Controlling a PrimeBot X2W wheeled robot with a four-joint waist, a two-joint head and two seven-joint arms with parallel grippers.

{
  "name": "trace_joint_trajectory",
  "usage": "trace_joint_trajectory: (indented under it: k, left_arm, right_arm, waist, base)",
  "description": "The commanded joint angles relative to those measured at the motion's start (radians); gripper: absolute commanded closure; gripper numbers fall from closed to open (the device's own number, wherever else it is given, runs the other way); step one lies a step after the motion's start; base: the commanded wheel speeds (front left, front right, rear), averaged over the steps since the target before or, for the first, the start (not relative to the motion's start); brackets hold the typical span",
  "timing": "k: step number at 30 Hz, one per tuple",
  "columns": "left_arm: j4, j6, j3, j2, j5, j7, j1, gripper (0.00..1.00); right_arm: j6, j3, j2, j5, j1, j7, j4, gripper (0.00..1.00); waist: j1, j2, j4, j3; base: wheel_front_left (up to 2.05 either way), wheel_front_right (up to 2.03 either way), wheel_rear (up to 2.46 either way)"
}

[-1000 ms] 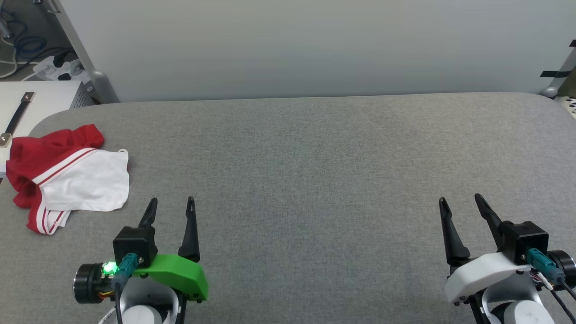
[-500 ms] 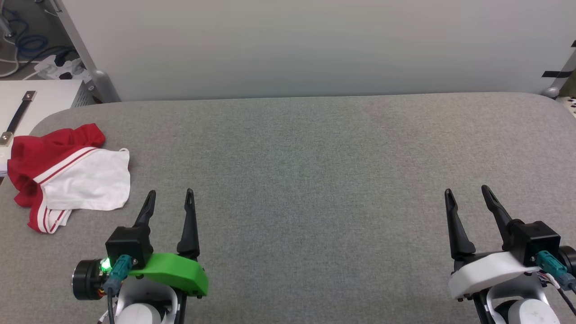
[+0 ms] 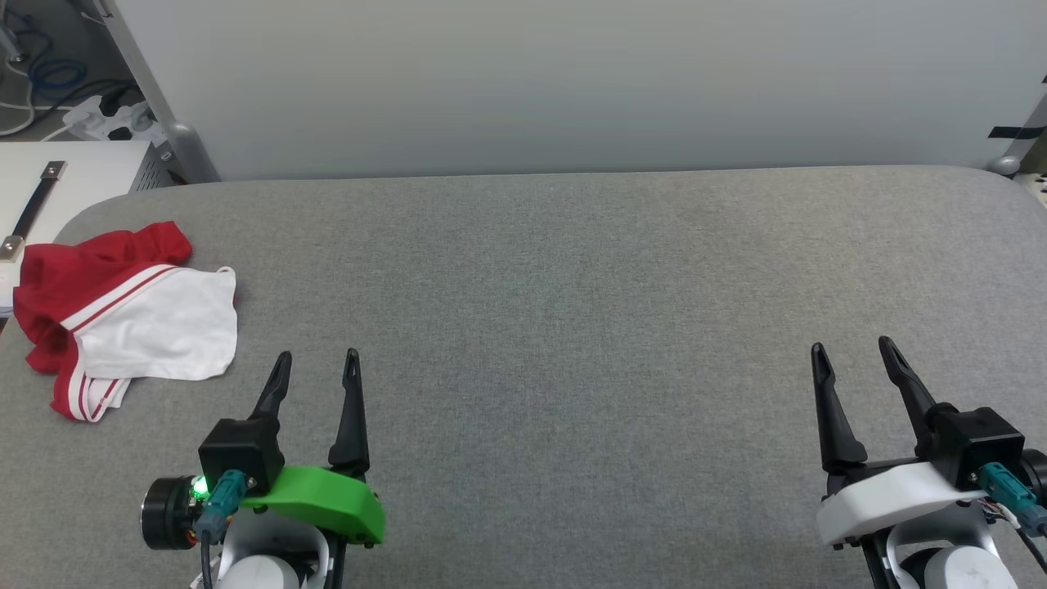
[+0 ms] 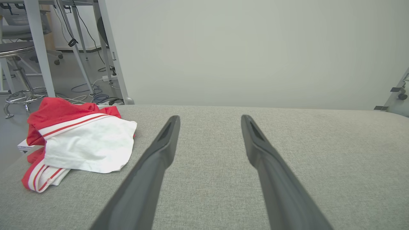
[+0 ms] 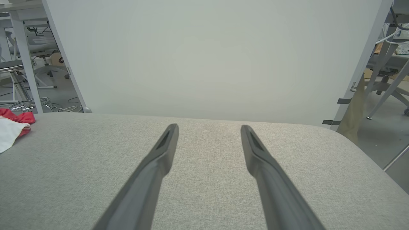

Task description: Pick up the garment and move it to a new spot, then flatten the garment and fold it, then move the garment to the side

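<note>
Soft, smooth red-and-white cloth shirt on a matt grey woven-fabric table.
The left gripper and right gripper show matt dark plastic; the far wall looks smooth and matt.
</note>
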Motion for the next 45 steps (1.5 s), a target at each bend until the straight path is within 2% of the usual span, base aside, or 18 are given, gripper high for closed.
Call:
trace_joint_trajectory:
  k: [1, 20, 26, 35, 45]
  left_arm:
    - [0.003, -0.004, -0.004, -0.003, -0.012, -0.013, 0.019, 0.0]
    - [0.062, -0.021, -0.028, -0.004, -0.052, -0.052, 0.024, 0.0]
    - [0.064, -0.023, -0.032, -0.004, -0.063, -0.064, 0.019, 0.0]
    - [0.074, -0.025, -0.028, -0.005, -0.073, -0.083, 0.015, 0.0]
    - [0.084, -0.029, -0.029, -0.005, -0.085, -0.104, 0.023, 0.0]
  right_arm:
    - [-0.001, 0.0, 0.001, 0.008, 0.013, -0.011, -0.007, 0.0]
    - [-0.001, -0.003, 0.001, 0.009, 0.025, -0.05, 0.04, 0.0]
    - [-0.001, 0.003, 0.001, 0.018, 0.028, -0.062, 0.043, 0.0]
    - [-0.001, 0.03, 0.001, 0.024, 0.029, -0.08, 0.042, 0.0]
    - [-0.001, 0.061, 0.001, 0.042, 0.036, -0.101, 0.05, 0.0]
  waist:
    - [0.0, -0.0001, 0.001, 0.001]
    - [0.0, -0.0001, 0.008, 0.003]
    - [0.0, -0.0001, 0.032, 0.01]
    - [0.0, -0.0001, 0.127, 0.028]
    - [0.0, -0.0001, 0.277, 0.017]
  base:
    - [0.0, 0.0, 0.0]
    - [0.0, 0.0, 0.0]
    - [0.0, 0.0, 0.0]
    - [0.0, 0.0, 0.0]
    - [0.0, 0.0, 0.0]
